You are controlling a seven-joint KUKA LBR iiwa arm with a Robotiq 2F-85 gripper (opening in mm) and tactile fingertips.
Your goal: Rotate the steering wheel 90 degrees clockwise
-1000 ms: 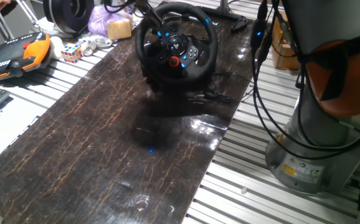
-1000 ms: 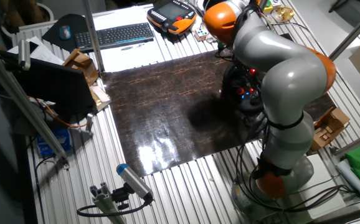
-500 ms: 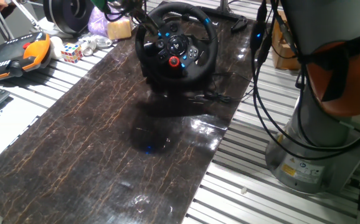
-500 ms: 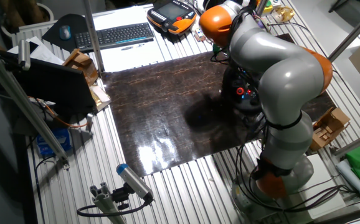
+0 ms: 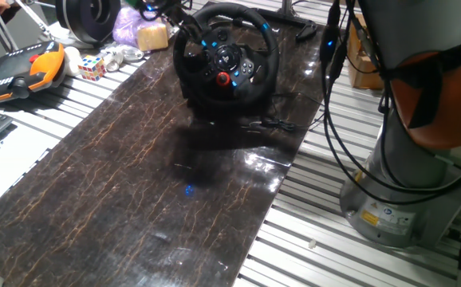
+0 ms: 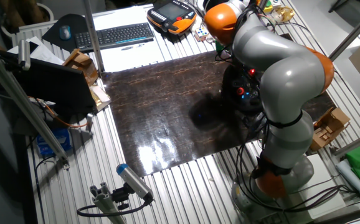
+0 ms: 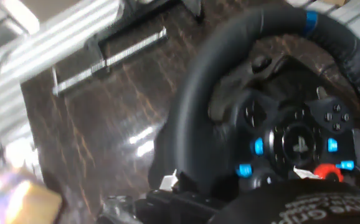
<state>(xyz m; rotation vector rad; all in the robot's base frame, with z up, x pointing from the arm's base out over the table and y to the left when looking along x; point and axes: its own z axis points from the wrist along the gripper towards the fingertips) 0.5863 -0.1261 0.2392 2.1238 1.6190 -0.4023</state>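
The black steering wheel stands upright on its bulky base at the far end of the dark board, with a red hub button and small blue lights. In the other fixed view the arm hides most of the steering wheel. In the hand view the steering wheel fills the right part of the frame, blurred, with a blue mark at the upper right of its rim. My gripper is at the wheel's upper left rim, dark and partly cut off by the frame's top edge. I cannot see how its jaws stand or whether it touches the rim.
Left of the wheel lie a black spool-like ring, a purple bag, a tan block and a colour cube. An orange pendant and a keyboard lie to the left. Cables trail from the base. The arm's pedestal stands at the right.
The arm's upper part swung a little to one side and back. The gripper stayed at the wheel's upper left rim. The wheel's turn looks about the same.
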